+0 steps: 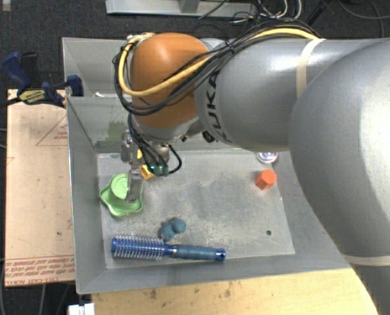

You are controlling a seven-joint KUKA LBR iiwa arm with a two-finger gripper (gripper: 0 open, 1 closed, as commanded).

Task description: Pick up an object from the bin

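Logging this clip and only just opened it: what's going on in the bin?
The robot arm's hand is down at a green cup-like thing on the left of the bin floor. Whether it grips that thing cannot be told. A blue hairbrush, a small blue-grey lump and an orange cube lie apart from it, untouched.

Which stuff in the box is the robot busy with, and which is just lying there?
In the job:
tool, over the green cup at the left of the bin

Just lying about:
blue hairbrush
blue-grey lump
orange block
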